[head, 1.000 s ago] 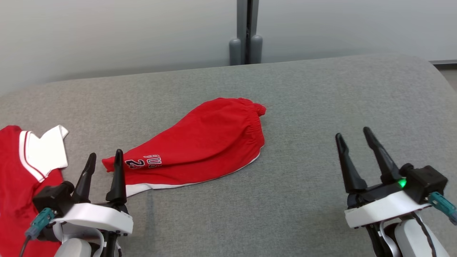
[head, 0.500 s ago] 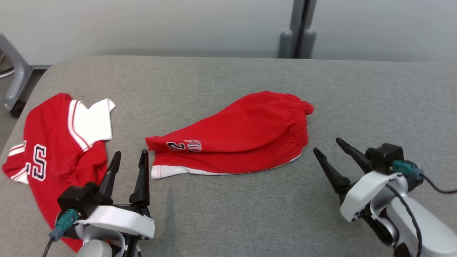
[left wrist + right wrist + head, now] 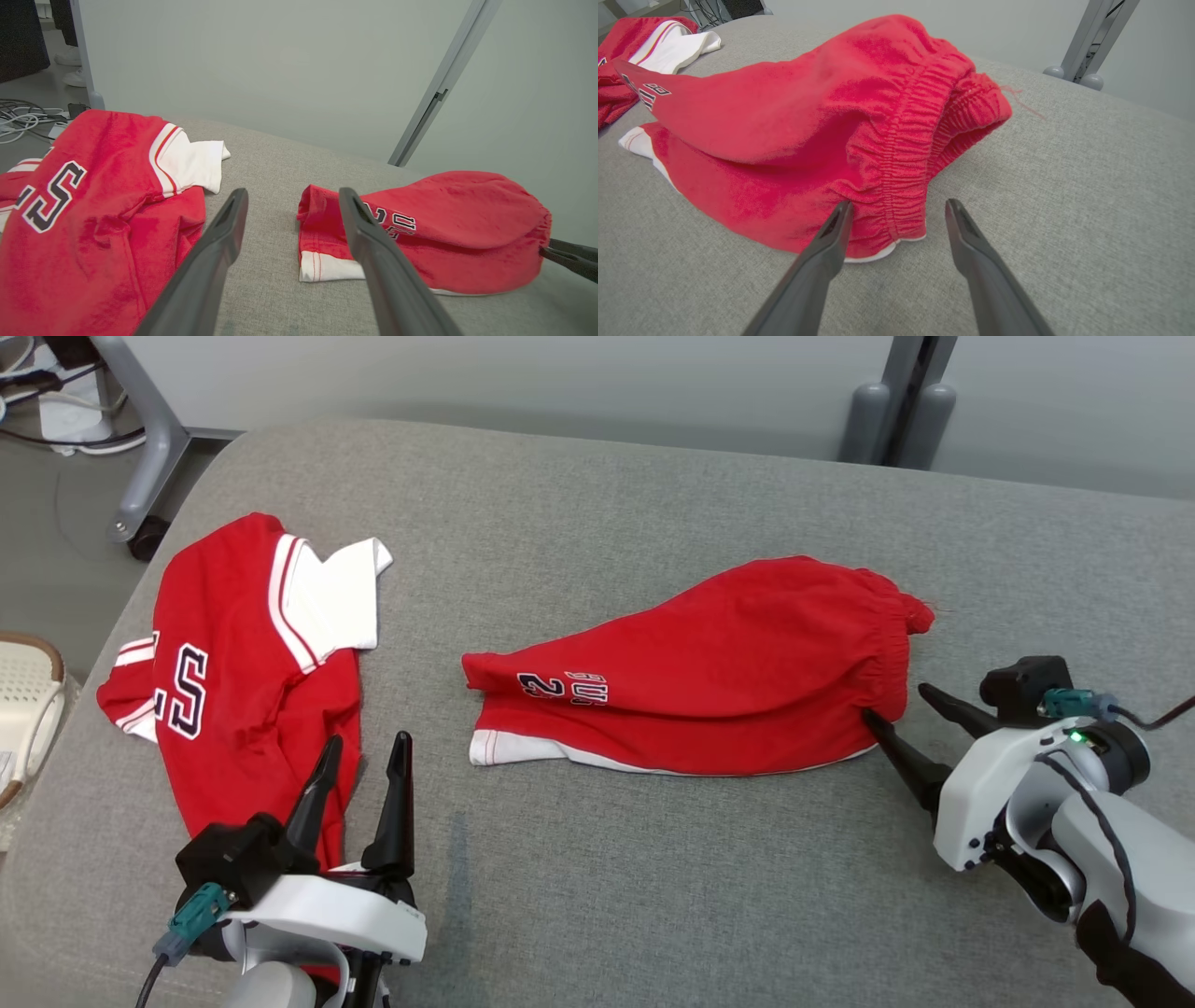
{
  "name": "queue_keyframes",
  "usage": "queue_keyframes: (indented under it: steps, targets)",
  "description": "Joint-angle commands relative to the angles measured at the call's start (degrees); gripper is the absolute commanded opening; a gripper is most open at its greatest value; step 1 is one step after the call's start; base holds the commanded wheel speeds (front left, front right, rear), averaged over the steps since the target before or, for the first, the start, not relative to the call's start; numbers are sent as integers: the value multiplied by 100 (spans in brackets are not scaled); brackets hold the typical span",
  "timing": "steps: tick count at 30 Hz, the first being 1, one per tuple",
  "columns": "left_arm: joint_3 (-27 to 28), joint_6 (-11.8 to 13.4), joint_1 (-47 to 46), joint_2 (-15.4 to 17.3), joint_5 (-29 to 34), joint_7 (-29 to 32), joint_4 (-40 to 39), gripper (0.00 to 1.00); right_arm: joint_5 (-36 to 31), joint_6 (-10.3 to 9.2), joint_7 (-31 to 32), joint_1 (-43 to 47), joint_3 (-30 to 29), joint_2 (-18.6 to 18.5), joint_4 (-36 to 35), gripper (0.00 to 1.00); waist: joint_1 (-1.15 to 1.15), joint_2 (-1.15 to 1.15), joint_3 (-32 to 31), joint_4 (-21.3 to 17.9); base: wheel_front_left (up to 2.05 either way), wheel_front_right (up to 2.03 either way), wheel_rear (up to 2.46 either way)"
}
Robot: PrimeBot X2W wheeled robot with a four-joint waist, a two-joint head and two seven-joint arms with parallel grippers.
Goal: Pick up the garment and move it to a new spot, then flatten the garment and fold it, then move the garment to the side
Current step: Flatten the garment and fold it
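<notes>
At the left edge of the grey upholstered surface you have a red jersey lying rumpled, its white sleeve uppermost. Your left gripper hovers near the front edge just beside it, fingers spread wide, holding nothing. The red shorts lie mid-surface, waistband toward the right. Your right gripper is at the waistband's near corner, fingers wide apart, one tip at the cloth's edge, nothing gripped.
</notes>
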Motion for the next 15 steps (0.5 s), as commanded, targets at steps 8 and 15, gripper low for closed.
queue_keyframes:
  steps: [8, 15]
  targets:
    - [-10, -39, -130, -23, -36, -72, 75, 100, 573, 4, -32, -372, 586, -156, 319, 0, 0, 0, 85, 149, 0, 0, 0]
    - [28, -25, -12, 27, -70, -87, 174, 100, 1329, 3, -33, -315, 1053, -399, 49, 0, 0, 0, -191, 27, 0, 0, 0]
